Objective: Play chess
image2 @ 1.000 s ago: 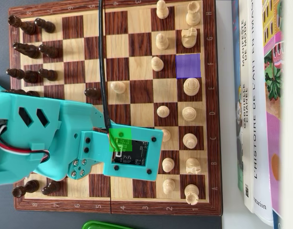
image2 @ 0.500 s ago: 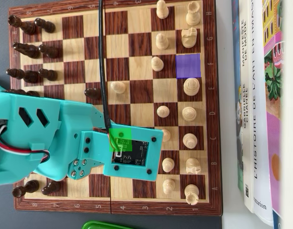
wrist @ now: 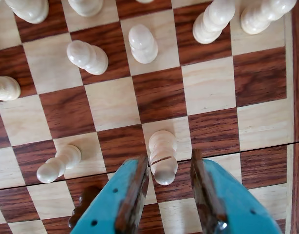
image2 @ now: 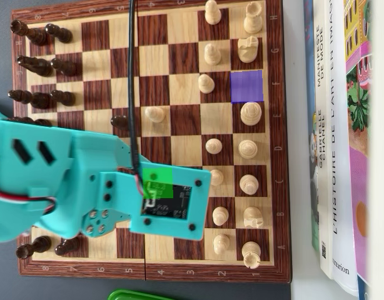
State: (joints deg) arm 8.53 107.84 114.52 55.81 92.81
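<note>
Straddling a white bishop (wrist: 162, 156), the gripper (wrist: 169, 195) has its 2 teal jaws spread, 1 on each side of the piece, and in the wrist view neither jaw seems to touch it. The bishop stands upright on a light square of the chessboard (image2: 179, 87), at the seam where the 2 board halves meet.

Compared with half a second ago, the arm (image2: 67, 181) in the overhead view has turned a little and its head sits slightly higher over the board, while every piece stays on its square. I judge this as the release after setting down the bishop; the grasp is already opened.

Outward in the wrist view, a white pawn (wrist: 59, 163) stands near on the left. The overhead view shows a green marked square (image2: 157, 182) on the arm's head and a purple marked square (image2: 246, 86) far from it, perhaps the goal and the origin of the move. Dark pieces (image2: 42, 62) line the left side of that view.

The board lies on a grey bench (image2: 4, 281), with books (image2: 342, 137) stacked beside its right edge.
</note>
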